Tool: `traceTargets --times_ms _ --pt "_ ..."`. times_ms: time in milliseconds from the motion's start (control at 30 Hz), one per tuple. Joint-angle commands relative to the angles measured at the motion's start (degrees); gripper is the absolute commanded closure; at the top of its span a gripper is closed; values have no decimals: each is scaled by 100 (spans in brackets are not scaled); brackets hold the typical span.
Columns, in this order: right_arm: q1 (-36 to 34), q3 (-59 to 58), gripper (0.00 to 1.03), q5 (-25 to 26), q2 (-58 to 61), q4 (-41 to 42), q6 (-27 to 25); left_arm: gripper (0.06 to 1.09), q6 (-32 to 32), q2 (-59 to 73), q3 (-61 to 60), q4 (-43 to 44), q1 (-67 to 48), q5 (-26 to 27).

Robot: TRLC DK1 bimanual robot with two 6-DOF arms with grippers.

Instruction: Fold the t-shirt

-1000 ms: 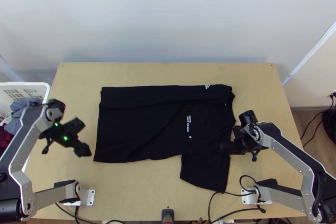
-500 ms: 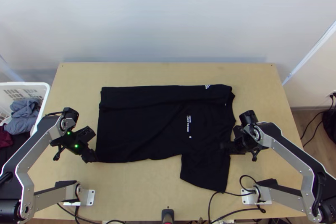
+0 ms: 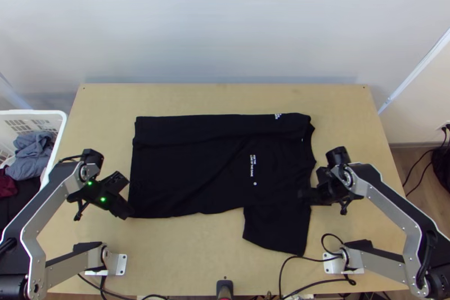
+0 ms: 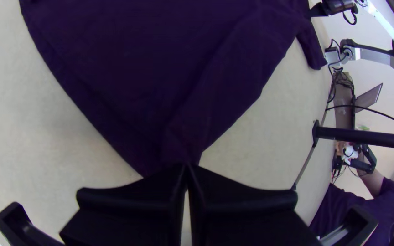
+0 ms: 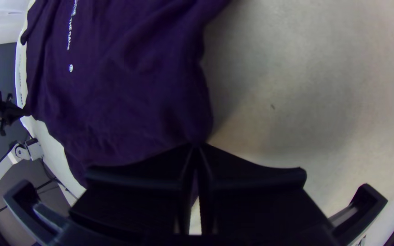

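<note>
The black t-shirt (image 3: pixel 185 170) lies on the table, its far side folded over in a long strip and one sleeve spread toward the near edge. My left gripper (image 3: pixel 128 213) is at the shirt's near left hem corner; in the left wrist view the left gripper (image 4: pixel 187 167) is shut on that corner of the t-shirt (image 4: pixel 160 68). At the shirt's right side, by the shoulder above the sleeve, is my right gripper (image 3: pixel 302 194). In the right wrist view the right gripper (image 5: pixel 198 146) has its fingertips together on cloth of the t-shirt (image 5: pixel 128 91).
A white basket (image 3: pixel 63 125) with clothes in it stands beyond the table's left edge. Black cables (image 3: pixel 315 283) run along the near edge, where a dark post (image 3: pixel 224 287) stands. Bare wood (image 3: pixel 219 97) stretches along the far side.
My left gripper has come toward the near right, onto the hem corner, and closed there. The right gripper has shifted slightly right, and the sleeve has moved a little with it.
</note>
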Motion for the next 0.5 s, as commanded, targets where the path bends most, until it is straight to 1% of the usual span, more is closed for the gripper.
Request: traceTargets --times_ms 0,233,467 --pt "-261 -45 100 -19 82 13 -235 105 407 28 -87 -44 363 70" --pt "-533 -36 100 16 267 -40 -410 105 943 424 80 52 1198 -106" --pt "-621 43 100 280 372 -40 -463 105 1066 705 238 255 1584 -220"
